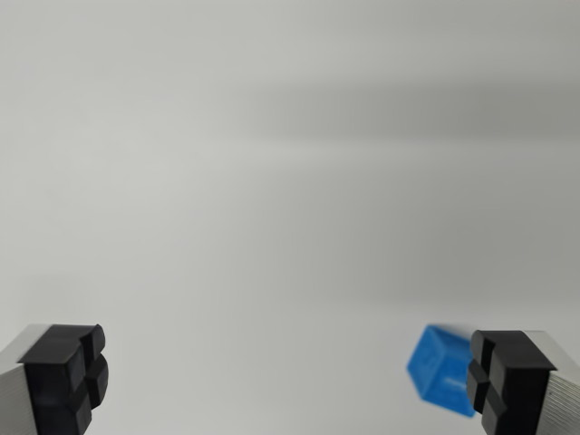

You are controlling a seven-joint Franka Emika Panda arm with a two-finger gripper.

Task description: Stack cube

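End effector (288,381) spread wide, blue cube (439,369) just inside wrist view's right finger, no writing legible.

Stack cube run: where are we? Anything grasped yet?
Done: nothing that shows. The gripper is open and empty, fingers spread wide. In hand: only lining up; the blue cube lies tilted on the white surface, just inside the finger on the wrist view's right, not centred between the two. Left: centre, grasp, lift, stack. No second cube is in view.
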